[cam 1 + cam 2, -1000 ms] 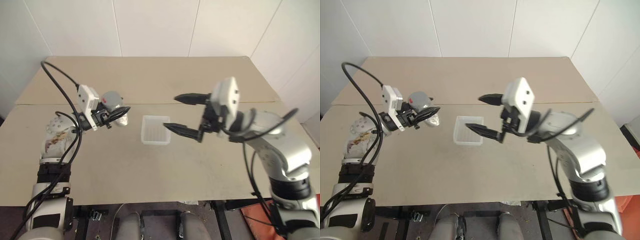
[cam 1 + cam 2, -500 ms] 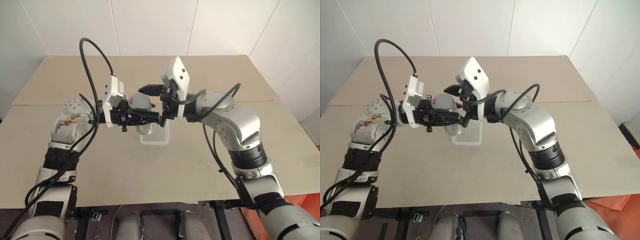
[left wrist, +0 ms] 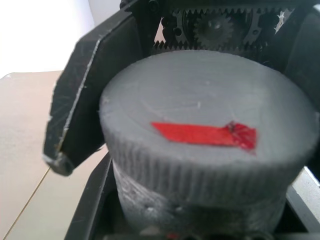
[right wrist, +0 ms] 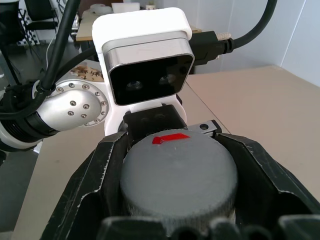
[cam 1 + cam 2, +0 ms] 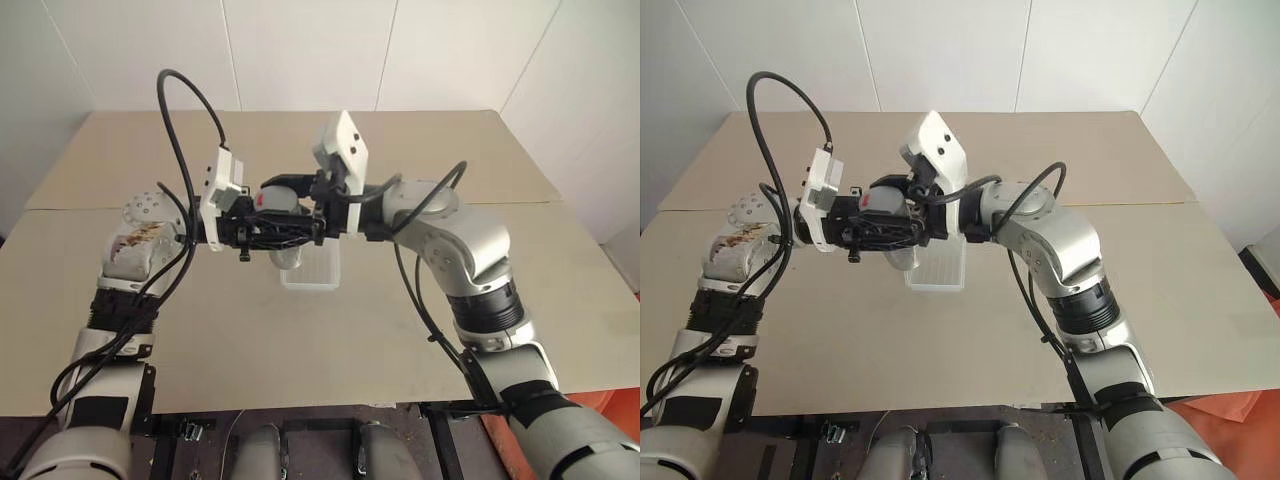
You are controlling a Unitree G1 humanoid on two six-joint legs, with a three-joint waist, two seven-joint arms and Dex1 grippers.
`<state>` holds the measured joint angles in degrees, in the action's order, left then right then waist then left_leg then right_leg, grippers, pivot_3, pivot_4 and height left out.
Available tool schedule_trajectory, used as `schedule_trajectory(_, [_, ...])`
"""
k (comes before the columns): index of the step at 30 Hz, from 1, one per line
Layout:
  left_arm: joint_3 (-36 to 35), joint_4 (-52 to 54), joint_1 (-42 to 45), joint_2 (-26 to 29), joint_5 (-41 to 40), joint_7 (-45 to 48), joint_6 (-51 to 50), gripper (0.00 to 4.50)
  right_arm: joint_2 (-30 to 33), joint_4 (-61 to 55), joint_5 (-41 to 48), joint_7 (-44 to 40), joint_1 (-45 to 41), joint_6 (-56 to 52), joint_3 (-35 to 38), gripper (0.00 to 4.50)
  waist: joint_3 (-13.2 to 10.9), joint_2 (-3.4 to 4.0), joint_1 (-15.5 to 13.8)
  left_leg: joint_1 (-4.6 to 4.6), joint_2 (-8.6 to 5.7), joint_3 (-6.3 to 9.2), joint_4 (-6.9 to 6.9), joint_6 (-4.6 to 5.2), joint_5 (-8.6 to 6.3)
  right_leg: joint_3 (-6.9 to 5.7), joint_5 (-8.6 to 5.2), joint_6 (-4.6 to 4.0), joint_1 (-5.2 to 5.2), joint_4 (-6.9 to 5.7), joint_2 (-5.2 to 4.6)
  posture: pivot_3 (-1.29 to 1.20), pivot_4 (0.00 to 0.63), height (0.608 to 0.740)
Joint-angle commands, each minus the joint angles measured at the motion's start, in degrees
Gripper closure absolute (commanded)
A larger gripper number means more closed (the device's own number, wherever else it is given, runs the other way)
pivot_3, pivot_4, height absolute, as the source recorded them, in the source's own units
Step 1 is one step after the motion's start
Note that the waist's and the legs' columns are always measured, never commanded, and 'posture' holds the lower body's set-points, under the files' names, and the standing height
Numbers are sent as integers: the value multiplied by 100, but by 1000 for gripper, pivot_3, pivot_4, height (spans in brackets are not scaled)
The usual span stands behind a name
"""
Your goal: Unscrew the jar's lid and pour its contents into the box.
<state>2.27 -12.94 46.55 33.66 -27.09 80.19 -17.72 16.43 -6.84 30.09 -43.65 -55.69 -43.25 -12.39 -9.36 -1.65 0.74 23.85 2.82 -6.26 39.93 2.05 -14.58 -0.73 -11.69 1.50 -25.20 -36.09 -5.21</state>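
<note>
Both grippers clamped on the jar above the box

Left gripper (image 5: 275,232) grips the shiny silvery-grey cylindrical jar (image 5: 287,256); right gripper (image 4: 177,195) has closed round its ribbed grey red-marked lid (image 4: 178,172), over the translucent white square box (image 5: 318,277).

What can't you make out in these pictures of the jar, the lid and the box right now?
- The contents: hidden in every view; the lid caps the jar.
- The jar's body: in the head views mostly covered by the left gripper and right gripper; in the left wrist view cut off by the edge.
- The box: its far-left part is hidden behind the jar, so whether anything lies in it cannot be told.
</note>
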Motion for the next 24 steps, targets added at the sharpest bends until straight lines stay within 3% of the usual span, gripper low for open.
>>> schedule_trajectory(1, [-142,-79,125,179,-170,514,134,2517,207,-81,208,-469,-34,312,418,1754,0,0,2,0,0,0,0,0,0,0,0,0,0,0,1,0,150,740])
schedule_trajectory(8, [-71,-121,329,273,-361,1219,294,2517,369,886,442,-2703,-359,1172,139,1754,-1,1,1,0,0,0,0,1,-1,0,0,0,1,3,1,0,150,740])
schedule_trajectory(15, [294,304,351,528,-1098,1231,320,2517,-245,2502,-79,-3652,-1208,1985,-191,1754,-2,3,69,-3,5,4,-5,-1,0,3,0,0,-5,-6,8,0,150,740])
schedule_trajectory(20, [198,107,343,476,-999,1231,298,2517,-390,2952,-280,-3537,-1387,2131,52,141,-3,5,0,-1,2,1,-4,0,0,3,0,1,-4,-2,3,0,150,740])
schedule_trajectory(24, [4,-154,278,436,-793,1051,279,2517,-84,2358,-277,-3014,-1015,1893,401,37,-4,5,-31,3,0,1,-1,0,0,-4,0,1,-3,0,0,0,150,740])
